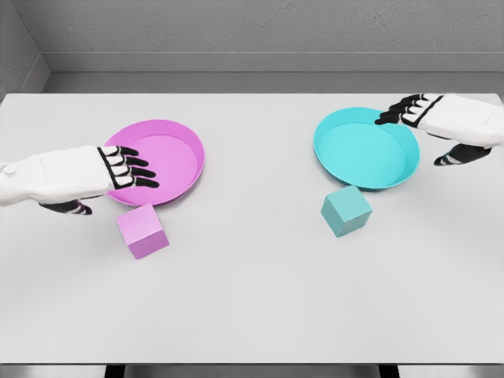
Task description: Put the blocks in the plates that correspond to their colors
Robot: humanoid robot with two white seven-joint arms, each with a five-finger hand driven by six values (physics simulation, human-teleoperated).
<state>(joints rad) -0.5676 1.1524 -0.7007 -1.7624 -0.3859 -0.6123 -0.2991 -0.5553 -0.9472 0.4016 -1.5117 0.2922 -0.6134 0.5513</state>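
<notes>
A pink plate lies on the left half of the white table, with a pink block just in front of it. A teal plate lies on the right half, and a teal block sits just in front of its near rim. My left hand hovers over the pink plate's left edge, fingers stretched out and holding nothing, above and behind the pink block. My right hand hangs over the teal plate's far right rim, fingers relaxed and empty.
The white table reaches a grey wall at the back and ends in a front edge near the bottom of the picture. Nothing but the two plates and two blocks lies on it.
</notes>
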